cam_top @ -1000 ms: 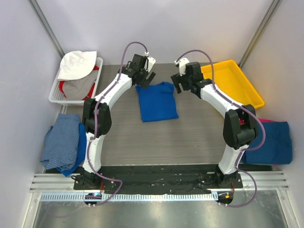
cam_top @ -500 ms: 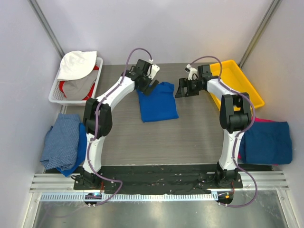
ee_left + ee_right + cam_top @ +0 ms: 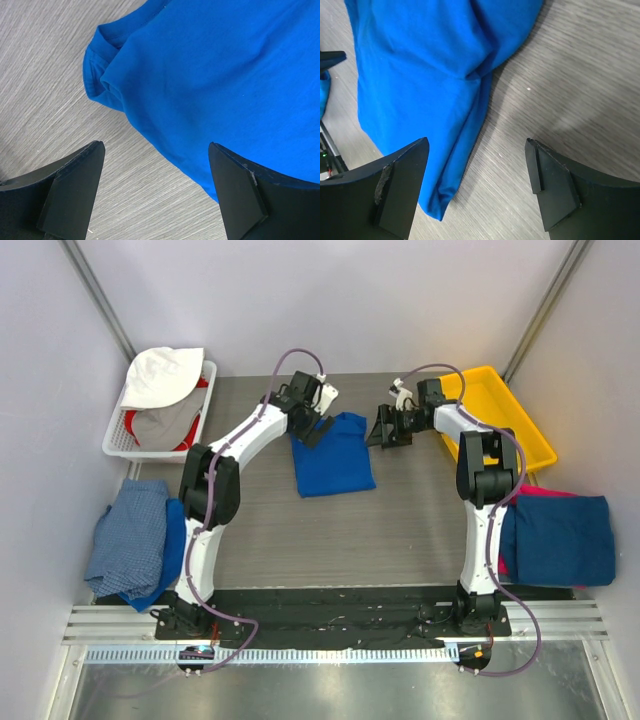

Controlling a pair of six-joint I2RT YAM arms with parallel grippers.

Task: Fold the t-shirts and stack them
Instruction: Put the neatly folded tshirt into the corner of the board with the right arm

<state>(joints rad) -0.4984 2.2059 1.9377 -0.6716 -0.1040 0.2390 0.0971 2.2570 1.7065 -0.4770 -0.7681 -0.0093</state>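
Royal blue t-shirt (image 3: 333,453) lies flat and half-folded toward the back of the table (image 3: 400,520), with the left gripper (image 3: 314,428) and right gripper (image 3: 384,429) hovering at its two far corners, jaws wide open and empty, guessing they're lined up to pinch for another fold.

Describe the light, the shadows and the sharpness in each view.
Top external view: even, soft light, all sharp, no glare on the blue shirt. Left wrist view: cloth and table grain are crisp; the black fingers look dark, with little detail. Right wrist view: a soft grey shadow lies on the table beside the shirt.
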